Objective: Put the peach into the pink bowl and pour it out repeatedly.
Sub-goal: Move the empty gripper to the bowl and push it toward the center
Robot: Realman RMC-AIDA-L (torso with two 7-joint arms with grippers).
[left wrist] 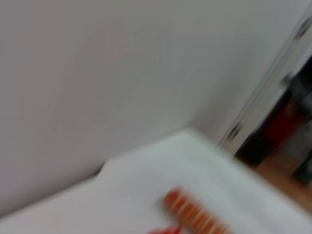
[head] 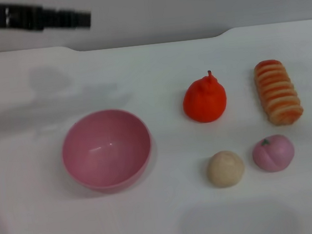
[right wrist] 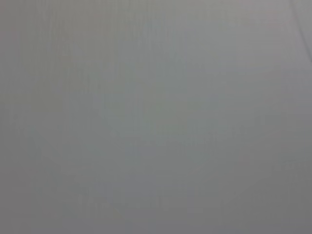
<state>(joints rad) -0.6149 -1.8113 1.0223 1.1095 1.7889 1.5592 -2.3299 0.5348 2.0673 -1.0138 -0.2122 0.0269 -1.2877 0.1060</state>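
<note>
Peach [head: 273, 153] on our near right, untouched, well apart from the pink bowl [head: 106, 149] at left.
We see only the left arm [head: 28, 18], high at far left; its jaws we cannot tell, the right gripper is unseen, so we judge the right arm nearer.

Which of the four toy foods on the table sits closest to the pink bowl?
The red pear-shaped food, just right of the glossy pink plastic bowl; the pale pink peach lies farther right.
</note>
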